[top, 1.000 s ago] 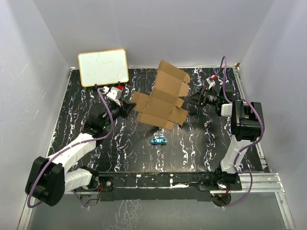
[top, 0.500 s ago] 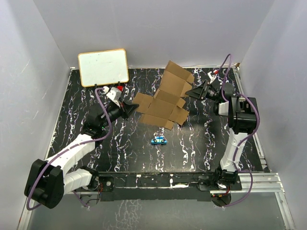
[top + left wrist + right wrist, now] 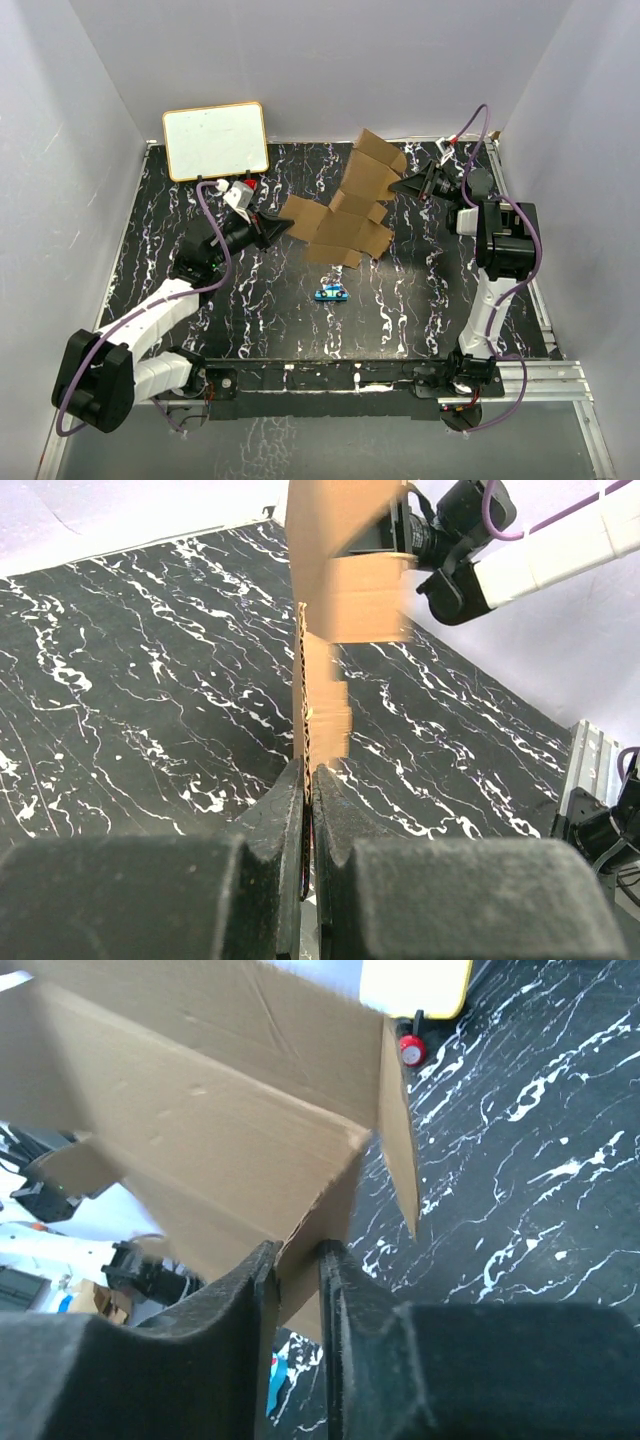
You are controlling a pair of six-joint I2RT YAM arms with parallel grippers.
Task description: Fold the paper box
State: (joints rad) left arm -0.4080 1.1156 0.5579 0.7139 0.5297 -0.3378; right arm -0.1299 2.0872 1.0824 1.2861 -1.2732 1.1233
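Note:
The paper box [image 3: 340, 215] is a flat brown die-cut sheet with flaps, held up off the black marbled table [image 3: 250, 300] between both arms. My left gripper [image 3: 283, 226] is shut on its left flap; in the left wrist view the cardboard edge [image 3: 305, 680] runs straight into the closed fingertips [image 3: 308, 780]. My right gripper [image 3: 397, 186] sits at the sheet's right side. In the right wrist view a flap of the box [image 3: 200, 1110] passes between its fingers [image 3: 298, 1250], which pinch it.
A white board with a tan frame [image 3: 215, 140] leans at the back left. A small blue object [image 3: 330, 293] lies on the table in front of the sheet. An aluminium rail [image 3: 540, 372] runs along the right front edge. Grey walls enclose the table.
My right gripper has moved back and closed on the box's right flap. The sheet has shifted right and its far panels have tilted up. The left gripper has kept its hold.

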